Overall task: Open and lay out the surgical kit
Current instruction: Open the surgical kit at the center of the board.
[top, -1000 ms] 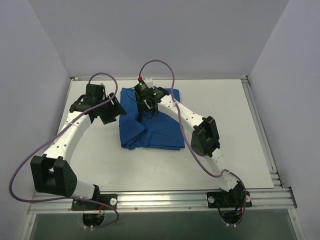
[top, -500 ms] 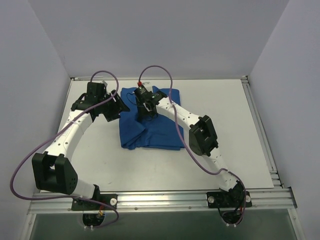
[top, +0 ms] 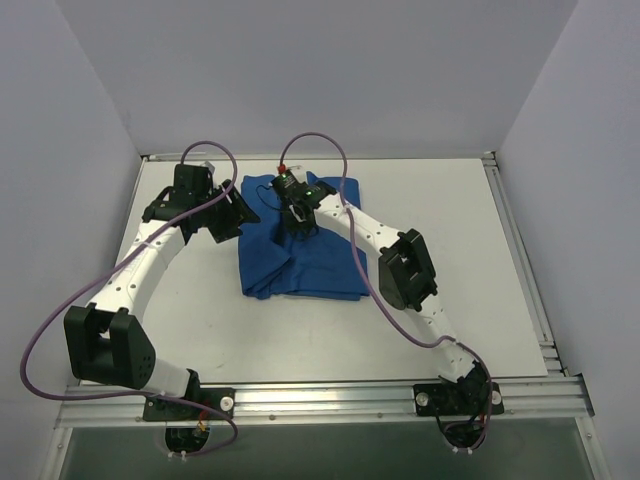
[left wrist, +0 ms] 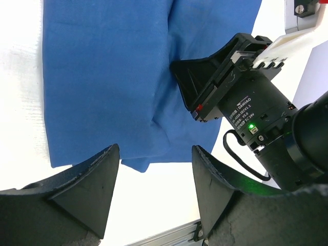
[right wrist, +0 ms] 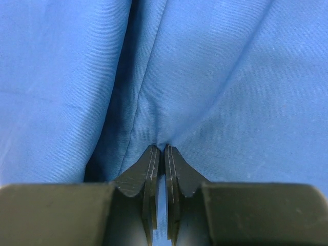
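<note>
The surgical kit is a folded royal-blue cloth wrap (top: 310, 265) lying at the middle of the white table, toward the back. My right gripper (top: 297, 218) is pressed down on its upper left part. In the right wrist view the two fingertips (right wrist: 159, 148) are shut on a pinched ridge of the blue cloth (right wrist: 230, 77). My left gripper (top: 232, 215) hovers just off the wrap's left edge, open, with nothing between its fingers (left wrist: 154, 151). Its wrist view shows the cloth (left wrist: 102, 77) and the right gripper's black body (left wrist: 246, 102) on top of it.
The white table (top: 470, 260) is walled at the back and both sides. An aluminium rail (top: 330, 395) runs along the near edge by the arm bases. Purple cables (top: 320, 130) loop above both wrists.
My right gripper has shut, pinching a fold of the blue cloth. My left gripper has shifted slightly toward the wrap's left edge and stays open.
</note>
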Tool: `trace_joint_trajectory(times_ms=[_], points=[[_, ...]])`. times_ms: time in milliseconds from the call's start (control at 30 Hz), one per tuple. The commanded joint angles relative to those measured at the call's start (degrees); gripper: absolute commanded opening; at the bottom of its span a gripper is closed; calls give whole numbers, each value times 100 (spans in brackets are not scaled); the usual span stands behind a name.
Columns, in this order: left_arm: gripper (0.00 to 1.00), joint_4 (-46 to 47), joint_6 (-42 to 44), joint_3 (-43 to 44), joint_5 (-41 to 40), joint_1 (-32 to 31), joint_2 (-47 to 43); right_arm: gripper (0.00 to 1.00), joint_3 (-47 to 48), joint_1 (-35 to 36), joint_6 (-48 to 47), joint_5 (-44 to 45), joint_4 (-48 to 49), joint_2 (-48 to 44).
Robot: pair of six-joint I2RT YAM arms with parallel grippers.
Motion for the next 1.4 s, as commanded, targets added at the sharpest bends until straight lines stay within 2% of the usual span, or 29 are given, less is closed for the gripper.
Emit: trace_joint_trajectory(times_ms=[0, 100, 167, 333, 400, 467, 533, 567, 600, 633, 667, 700, 767, 867, 1000, 1133, 1200, 1233, 1333, 1367], points=[[67, 52, 112, 73, 37, -16, -12, 0, -99, -66, -49, 178, 132, -302], [67, 34, 139, 99, 90, -16, 32, 0, -450, -153, -40, 548, 288, -784], [67, -9, 174, 117, 90, -16, 50, 0, -923, -329, -32, 487, 403, -1355], [67, -53, 253, 117, 55, -33, 59, 0, -1759, -1532, -110, -100, 281, -2356], [67, -115, 306, 143, 2, -60, 137, 0, -2407, -1954, -312, -259, 430, -2656], [68, -272, 385, 300, -95, -147, 234, 0, -2770, -2560, -418, -190, 352, -3000], [71, -448, 543, 494, -340, -253, 427, 0, -3594, -3121, -349, 2, 447, -3419], [72, -519, 578, 660, -393, -305, 506, 5, -3963, -3316, -235, 108, 552, -3579], [72, -545, 639, 740, -446, -384, 637, 20, -4254, -3501, -138, 100, 606, -3702], [72, -554, 675, 811, -516, -428, 708, 37, -4683, -3677, -50, 48, 606, -3904], [73, -546, 719, 881, -534, -464, 787, 67, -4827, -3922, 12, -48, 606, -3993], [74, -607, 823, 1082, -578, -568, 988, 78, -4924, -3951, 12, -275, 658, -4063], [75, -739, 912, 1303, -806, -692, 1218, 92, -4951, -3899, -75, -426, 685, -4222], [76, -817, 1000, 1575, -1060, -842, 1596, 97, -4584, -3715, -268, -515, 554, -4170], [77, -1081, 1263, 2041, -1490, -1044, 2262, 98, -4231, -3363, -655, -392, 273, -4012], [76, -1862, 1457, 2936, -2071, -1211, 3019, 98, -4353, -3125, -691, -462, 368, -4073], [70, -1952, 1580, 3122, -2186, -1272, 3265, 98, -4397, -3072, -673, -576, 439, -4073], [54, -1908, 1624, 3184, -2161, -1281, 3301, 97, -4398, -3028, -682, -611, 448, -4055], [24, -2047, 1738, 3508, -1976, -1238, 3442, 97, -4327, -2958, -752, -629, 439, -3924], [3, -2101, 1765, 3701, -1984, -1177, 3460, 97, -4301, -2949, -778, -690, 430, -3880]])
